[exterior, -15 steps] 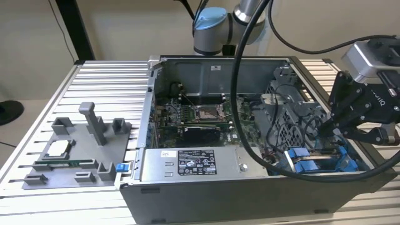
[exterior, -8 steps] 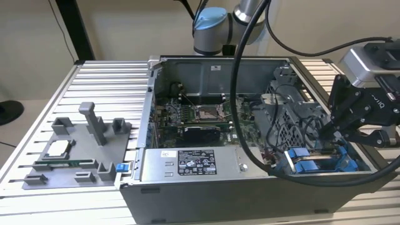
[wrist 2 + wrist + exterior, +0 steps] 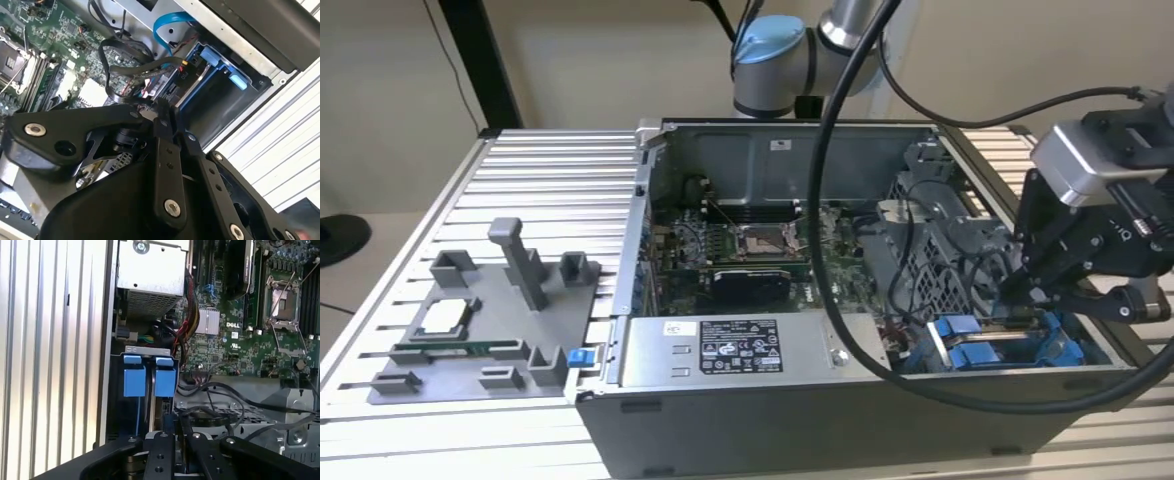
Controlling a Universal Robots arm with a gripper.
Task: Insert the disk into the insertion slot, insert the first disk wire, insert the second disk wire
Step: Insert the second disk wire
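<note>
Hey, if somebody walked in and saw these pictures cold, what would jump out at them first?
Probably the open computer case on the slatted metal table, with its green motherboard exposed. Next, the black gripper reaching down into the case at the exterior view's right, right above the bright blue tabs of the insertion slot. A thick black cable loops across the case.

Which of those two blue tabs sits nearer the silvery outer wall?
In the first wrist view, the blue tab bordering the case's side wall; the other tab sits toward the green motherboard, above the tool.

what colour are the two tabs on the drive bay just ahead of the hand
Bright blue. The two tabs show best in the first wrist view, side by side ahead of the hand.
</note>
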